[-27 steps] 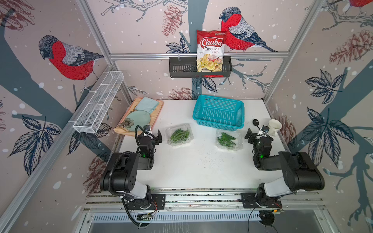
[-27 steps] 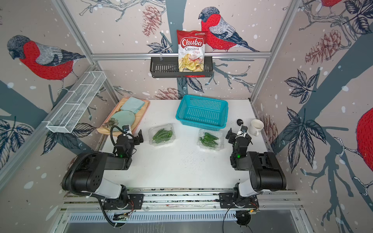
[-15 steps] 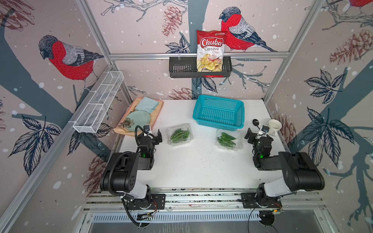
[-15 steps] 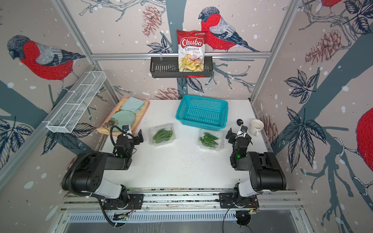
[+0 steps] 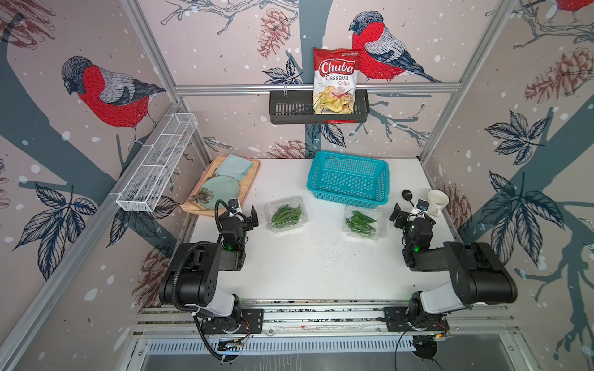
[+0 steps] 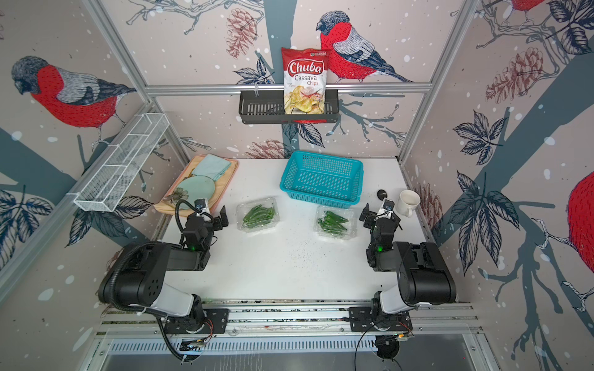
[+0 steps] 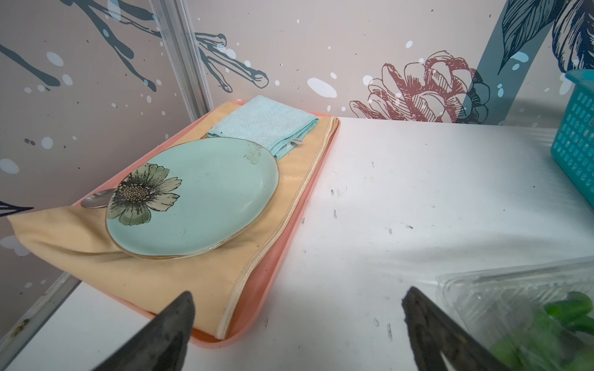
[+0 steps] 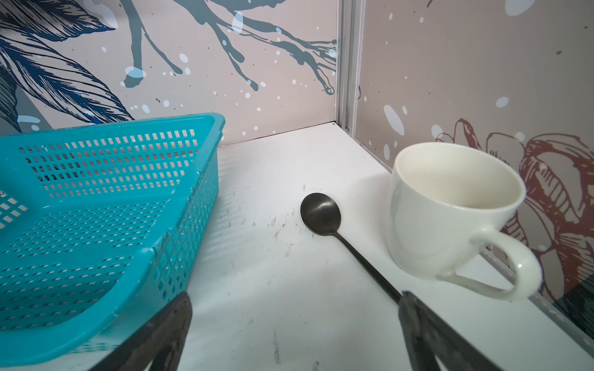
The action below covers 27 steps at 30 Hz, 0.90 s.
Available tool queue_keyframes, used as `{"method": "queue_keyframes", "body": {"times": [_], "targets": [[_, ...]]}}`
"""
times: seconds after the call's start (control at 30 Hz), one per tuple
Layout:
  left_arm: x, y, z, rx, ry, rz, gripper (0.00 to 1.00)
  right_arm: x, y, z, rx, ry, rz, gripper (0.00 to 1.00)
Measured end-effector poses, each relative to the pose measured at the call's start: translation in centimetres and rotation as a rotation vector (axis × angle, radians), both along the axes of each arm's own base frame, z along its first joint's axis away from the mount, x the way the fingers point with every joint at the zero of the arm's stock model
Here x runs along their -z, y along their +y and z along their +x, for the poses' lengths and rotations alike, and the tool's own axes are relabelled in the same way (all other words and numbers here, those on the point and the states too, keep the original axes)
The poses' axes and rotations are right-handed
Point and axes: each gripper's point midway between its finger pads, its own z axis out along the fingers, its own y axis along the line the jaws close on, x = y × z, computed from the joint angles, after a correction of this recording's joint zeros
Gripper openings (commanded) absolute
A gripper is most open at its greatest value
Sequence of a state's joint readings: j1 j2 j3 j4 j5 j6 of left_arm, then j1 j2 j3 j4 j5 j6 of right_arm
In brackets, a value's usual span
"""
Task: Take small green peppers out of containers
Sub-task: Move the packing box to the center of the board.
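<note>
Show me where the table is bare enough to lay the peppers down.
Widest bare patch: the table in front of both clear boxes, running to the near edge. A second strip lies between the tray and the basket. Crowded: the corner with mug and spoon beside the basket.

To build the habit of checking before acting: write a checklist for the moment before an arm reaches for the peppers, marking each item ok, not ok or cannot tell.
1. Left hand open and empty: ok.
2. Right hand open and empty: ok.
3. Small green peppers inside the container by the left hand and the container by the right hand: ok.
4. Lids of both open: cannot tell.
5. Right hand free of the black spoon: cannot tell; its handle disappears behind one finger.
</note>
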<state>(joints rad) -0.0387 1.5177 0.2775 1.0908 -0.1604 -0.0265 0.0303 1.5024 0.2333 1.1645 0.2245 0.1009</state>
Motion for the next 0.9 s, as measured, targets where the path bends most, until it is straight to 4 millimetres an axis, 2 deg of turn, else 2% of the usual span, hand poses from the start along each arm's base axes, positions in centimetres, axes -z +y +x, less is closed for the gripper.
{"method": "queue_keyframes", "body": {"times": [0.17, 0.27, 0.3, 0.43, 0.53, 0.6, 0.67, 0.77, 0.87, 0.9], "targets": [[-0.3, 0.4, 0.0, -0.019, -0.008, 0.002, 0.98, 0.0, 0.0, 0.0, -0.001, -0.002, 0.0, 1.0], [-1.8, 1.7, 0.7, -0.104, -0.026, -0.007, 0.98, -0.6, -0.2, 0.2, 0.023, -0.01, -0.005, 1.0], [-2.5, 2.5, 1.4, -0.155, -0.015, -0.014, 0.98, -1.2, -0.3, 0.6, 0.039, -0.007, -0.009, 0.99], [-9.1, 4.5, 5.6, -0.279, -0.04, -0.071, 0.98, -7.1, -1.3, 5.0, 0.145, -0.025, 0.051, 0.99], [-10.8, 4.2, 7.3, -0.276, 0.04, -0.118, 0.97, -8.8, -0.9, 7.8, 0.179, 0.086, 0.088, 0.99], [-11.0, 3.4, 8.3, -0.25, 0.114, -0.16, 0.97, -8.9, 1.2, 8.8, 0.149, 0.194, 0.101, 0.99], [-11.3, 2.0, 9.3, -0.206, 0.183, -0.207, 0.97, -8.4, 4.5, 8.4, 0.079, 0.285, 0.099, 0.99], [-10.5, -1.2, 10.5, -0.105, 0.289, -0.247, 0.97, -7.0, 11.3, 6.2, -0.154, 0.411, 0.112, 1.0], [-8.1, -5.0, 11.3, 0.02, 0.42, -0.272, 0.97, -6.1, 18.4, 3.8, -0.418, 0.494, 0.165, 0.99], [-7.3, -6.0, 11.5, 0.059, 0.459, -0.283, 0.97, -6.0, 20.1, 3.2, -0.479, 0.514, 0.179, 0.99]]}}
